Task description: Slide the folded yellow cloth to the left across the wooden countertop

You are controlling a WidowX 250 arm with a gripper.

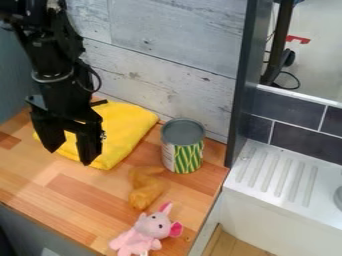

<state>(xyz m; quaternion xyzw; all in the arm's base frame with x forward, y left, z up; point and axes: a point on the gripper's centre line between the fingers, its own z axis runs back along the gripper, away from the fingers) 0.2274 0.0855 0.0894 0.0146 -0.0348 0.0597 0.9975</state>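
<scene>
My gripper [69,154] hangs open at the left of the wooden counter, its two fingers spread apart with nothing between them. Directly behind and beside it lies a folded yellow cloth [127,131], partly hidden by the fingers. To the right of the cloth stands an upright can [182,152] with a grey top and a green-and-yellow patterned side. In front of the can is a brownish-orange toy item [146,189], lying on the wood. A pink plush animal [148,231] with bright pink ears lies near the front edge.
The wooden counter [80,192] ends at a front edge and a right edge. A grey plank wall [167,45] rises behind it, with a dark upright panel [242,90] at its right end. Beyond that is a white sink unit with a ridged drainboard [277,175].
</scene>
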